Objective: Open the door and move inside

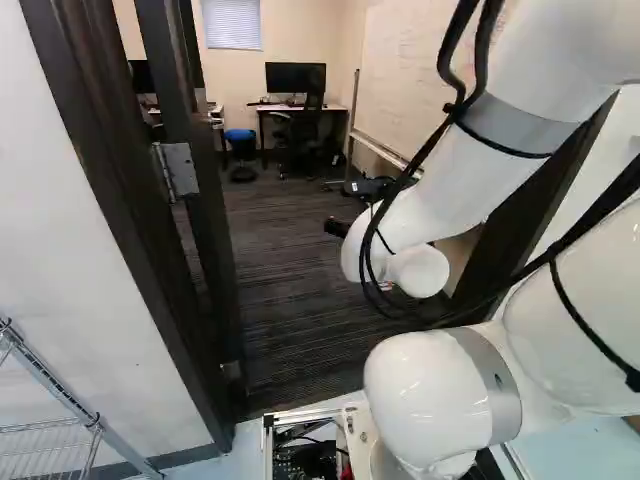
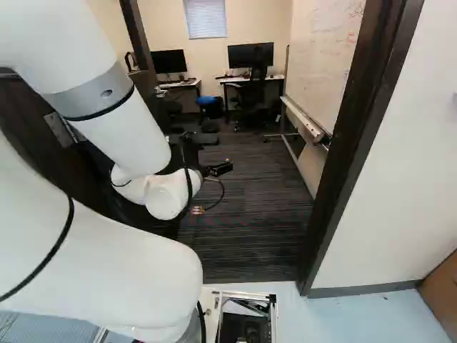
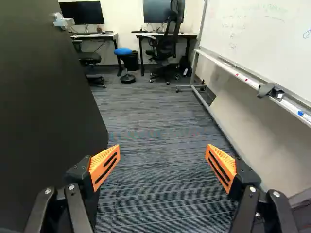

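Fingers of the gripper (image 2: pixel 216 169) stand wide apart, their orange pads (image 3: pixel 104 165) facing each other with striped carpet (image 3: pixel 155 121) visible between them in the wrist view. Close beside the gripper is the door (image 3: pixel 43 111), a dark panel standing open into the room, with a silver handle (image 3: pixel 60 20) high on it, farther ahead than the fingers. The handle and the gripper are apart. On the gripper's other side, a whiteboard (image 3: pixel 257 34) on a wheeled frame runs along the wall; a dark grey item (image 3: pixel 269 91) and some markers lie on its tray (image 3: pixel 228 68).

White and jointed, the arm (image 2: pixel 121 128) reaches from its lowest joint through the doorway, its wrist over the carpet. A hinge (image 1: pixel 178 170) shows at the left of the left base view, between the dark door frame (image 1: pixel 110 180) and the door. At the foot of the right base view, the front of the base (image 2: pixel 246 296) is over pale floor (image 2: pixel 357 318), just short of the carpet.

At the far end of the room, two desks bear monitors (image 3: pixel 81 13). A black office chair (image 3: pixel 167 43) stands at one desk, and a blue-topped stool (image 3: pixel 123 51) is near it. A window blind (image 2: pixel 206 18) hangs on the wall above. Outside the doorway, a wire shelf (image 1: pixel 50 440) stands by the white wall (image 1: pixel 60 230).
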Robot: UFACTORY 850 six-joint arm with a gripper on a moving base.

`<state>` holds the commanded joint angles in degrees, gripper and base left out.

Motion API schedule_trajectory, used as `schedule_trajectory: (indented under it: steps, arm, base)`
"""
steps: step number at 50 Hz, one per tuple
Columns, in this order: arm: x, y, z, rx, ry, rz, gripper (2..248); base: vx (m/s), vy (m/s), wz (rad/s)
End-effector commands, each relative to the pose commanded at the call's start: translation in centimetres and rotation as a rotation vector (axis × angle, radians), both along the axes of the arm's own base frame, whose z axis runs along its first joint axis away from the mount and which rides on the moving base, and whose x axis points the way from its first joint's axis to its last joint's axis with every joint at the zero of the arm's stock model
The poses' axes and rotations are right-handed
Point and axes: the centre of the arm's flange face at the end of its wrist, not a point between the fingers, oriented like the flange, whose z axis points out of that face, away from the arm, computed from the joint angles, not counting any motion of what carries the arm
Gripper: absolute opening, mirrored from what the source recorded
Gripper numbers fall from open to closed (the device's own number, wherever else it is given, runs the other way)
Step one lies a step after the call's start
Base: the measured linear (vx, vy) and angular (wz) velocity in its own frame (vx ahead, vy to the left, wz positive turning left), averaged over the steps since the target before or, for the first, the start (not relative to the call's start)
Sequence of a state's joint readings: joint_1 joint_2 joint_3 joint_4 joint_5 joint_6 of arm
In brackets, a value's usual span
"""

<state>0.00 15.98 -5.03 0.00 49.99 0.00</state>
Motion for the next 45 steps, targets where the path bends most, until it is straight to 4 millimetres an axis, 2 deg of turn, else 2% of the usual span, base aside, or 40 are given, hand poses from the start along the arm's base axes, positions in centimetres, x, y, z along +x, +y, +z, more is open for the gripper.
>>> schedule_trajectory:
  steps: [45]
  arm:
    - [-0.02, 0.0, -0.01, 0.0, 0.0, 0.0, 247]
  base:
    - [0.0, 0.0, 0.0]
